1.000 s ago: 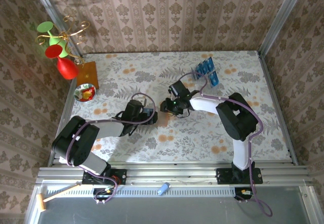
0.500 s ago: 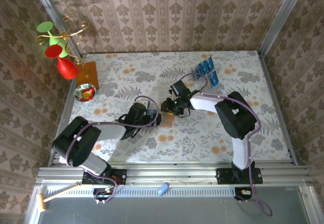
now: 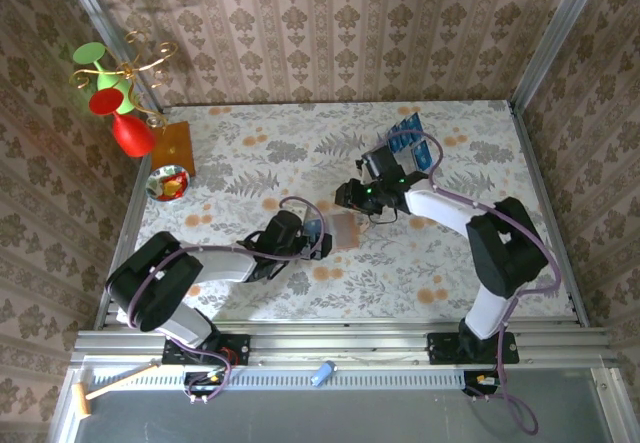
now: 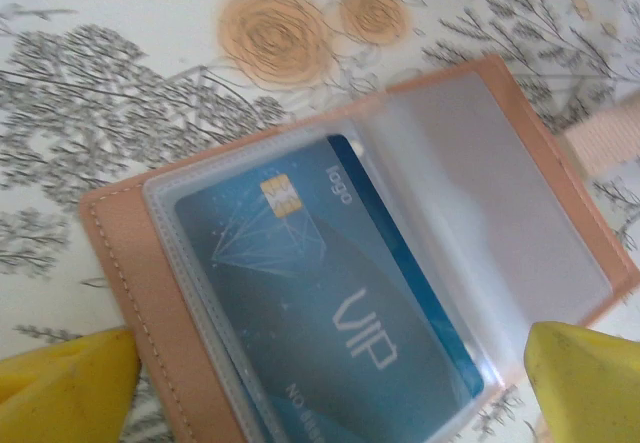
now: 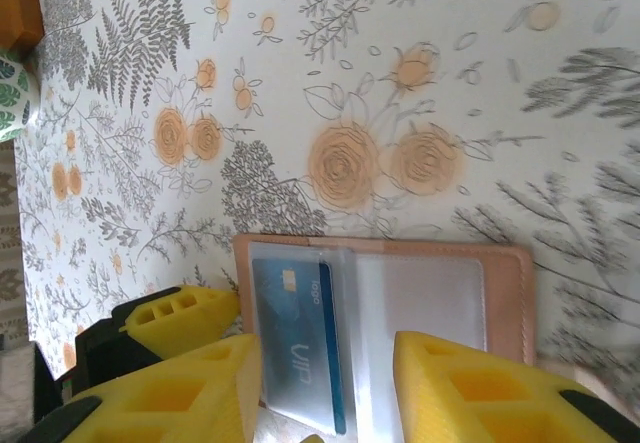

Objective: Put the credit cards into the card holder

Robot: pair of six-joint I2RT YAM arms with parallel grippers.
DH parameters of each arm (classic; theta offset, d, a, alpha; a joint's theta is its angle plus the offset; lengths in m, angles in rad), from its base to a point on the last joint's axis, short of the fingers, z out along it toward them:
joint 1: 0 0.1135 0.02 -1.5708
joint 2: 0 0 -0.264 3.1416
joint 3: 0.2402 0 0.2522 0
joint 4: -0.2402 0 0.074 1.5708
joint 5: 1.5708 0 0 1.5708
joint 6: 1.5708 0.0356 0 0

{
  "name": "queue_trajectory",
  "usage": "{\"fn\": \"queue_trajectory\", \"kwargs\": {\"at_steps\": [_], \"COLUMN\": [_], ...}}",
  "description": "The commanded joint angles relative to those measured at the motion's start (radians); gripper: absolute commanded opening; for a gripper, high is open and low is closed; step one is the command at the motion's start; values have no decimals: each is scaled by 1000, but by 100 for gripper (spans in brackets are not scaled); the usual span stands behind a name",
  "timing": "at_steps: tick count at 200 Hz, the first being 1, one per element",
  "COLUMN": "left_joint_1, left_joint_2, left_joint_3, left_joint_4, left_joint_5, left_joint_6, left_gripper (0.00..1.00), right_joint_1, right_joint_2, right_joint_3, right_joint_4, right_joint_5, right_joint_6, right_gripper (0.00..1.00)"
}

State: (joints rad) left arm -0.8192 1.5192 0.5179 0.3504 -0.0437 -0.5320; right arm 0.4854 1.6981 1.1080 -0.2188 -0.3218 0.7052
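The left gripper (image 4: pixel 320 388) has its two yellow jaws spread wide. One jaw sits at each side of the near end of the card holder (image 4: pixel 125 253). I cannot tell if they press on it. The right gripper (image 5: pixel 325 363) is only partly open, and there is nothing in it. It is just beside the card holder, on the far side.

The card holder lies open and flat on the flowery table (image 3: pixel 400 263), close to the middle. One blue card (image 4: pixel 330 303) sits inside a clear pocket on one half. It has a gold chip and the word VIP on it.

The two arms reach in toward the card holder, the left one from the near left and the right one from the near right. More credit cards (image 3: pixel 407 138) stand in a clear rack (image 3: pixel 420 155) at the back of the table, behind the right arm. Well off to the left are a wooden board (image 3: pixel 172 145), a red vase (image 3: pixel 130 135) and a small bowl (image 3: pixel 165 183).
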Motion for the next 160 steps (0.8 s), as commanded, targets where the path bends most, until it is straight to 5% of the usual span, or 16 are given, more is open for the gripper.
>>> {"fn": "queue_trajectory", "kwargs": {"at_steps": [1,65,113,134,160], "left_joint_1": [-5,149,174,172,172], "left_joint_2": [-81,-250,-255,-251,-248], "left_joint_3": [37,40,57,59,59], "left_joint_4": [-124,-288,-316,-313,-314], "left_joint_5": [-6,0,10,13,18], "left_joint_6": [3,51,64,58,56], "left_gripper": [100,100,100,100,100], "right_joint_1": [-13,-11,-13,-12,-12], "right_joint_2": [-75,-127,-18,27,56], "right_joint_3": [-38,-138,-115,-95,-90], "right_joint_4": [-99,-139,-88,-82,-75], "right_joint_5": [100,217,194,188,178], "right_joint_6": [-53,-107,-106,-119,-137], "right_gripper": [44,49,48,41,20]}}
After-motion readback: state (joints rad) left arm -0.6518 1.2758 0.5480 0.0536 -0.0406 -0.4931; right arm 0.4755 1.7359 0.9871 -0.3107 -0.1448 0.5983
